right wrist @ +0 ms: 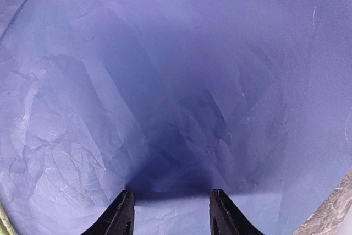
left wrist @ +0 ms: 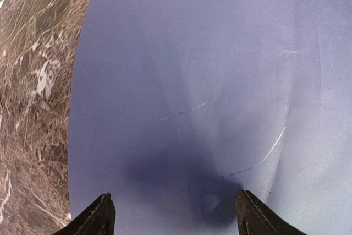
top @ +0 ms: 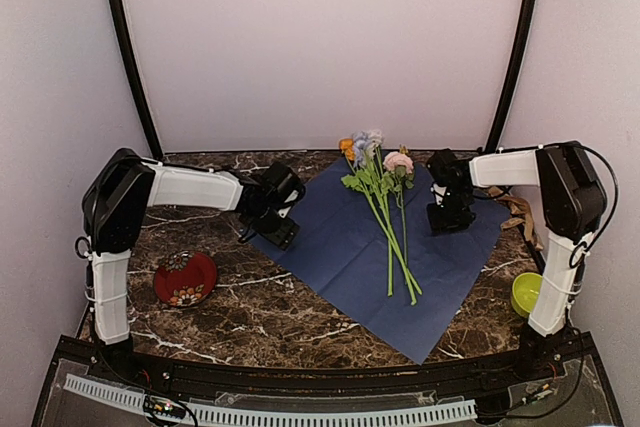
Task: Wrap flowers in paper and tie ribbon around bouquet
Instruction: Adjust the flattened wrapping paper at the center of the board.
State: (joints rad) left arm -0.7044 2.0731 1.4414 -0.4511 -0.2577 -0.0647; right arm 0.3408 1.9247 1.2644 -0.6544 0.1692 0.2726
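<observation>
The paper (top: 350, 247) lies spread flat on the table like a diamond, navy face up. The flowers (top: 385, 207) lie across its middle, with their heads at the far corner and their stems pointing toward me. My left gripper (top: 278, 235) hovers low over the paper's left corner, open, with only paper (left wrist: 220, 81) below its fingers (left wrist: 98, 218). My right gripper (top: 449, 224) stands open over the paper's right side, and creased paper (right wrist: 165, 81) fills its view. The tan ribbon (top: 517, 212) lies crumpled beside the right arm.
A red patterned dish (top: 185, 279) sits at the front left. A green cup (top: 526, 293) stands by the right arm's base. The dark marble table (left wrist: 33, 108) shows left of the paper's edge. A green stem (right wrist: 4, 221) peeks in at the right wrist view's lower left.
</observation>
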